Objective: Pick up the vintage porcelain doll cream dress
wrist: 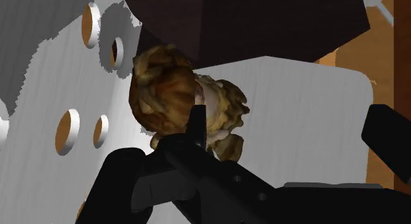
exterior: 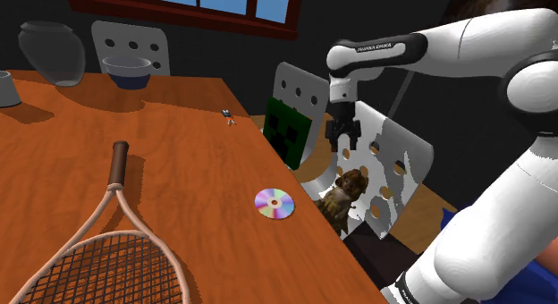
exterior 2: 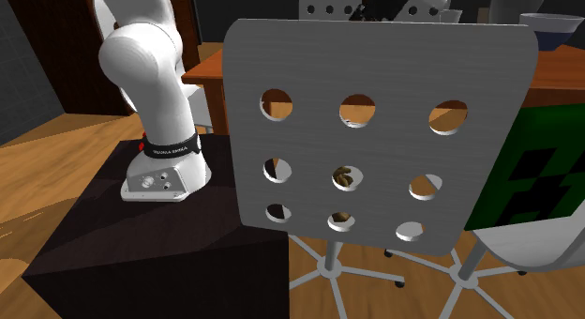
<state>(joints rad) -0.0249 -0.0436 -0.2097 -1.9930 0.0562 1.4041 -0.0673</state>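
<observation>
The doll, with brown curly hair and a cream-brown dress, sits on the seat of a grey perforated chair beside the table's edge. My black gripper hangs straight above it, a short gap away. In the wrist view the doll lies on the grey seat just beyond my left finger. The gripper is open, its fingers spread wide and touching nothing. Through the holes of the chair back bits of the doll show.
The wooden table carries a tennis racket, a CD near its edge, a tiny figure, a bowl and a vase. A green pixel-face block rests on a second chair. My base stands on the dark stand.
</observation>
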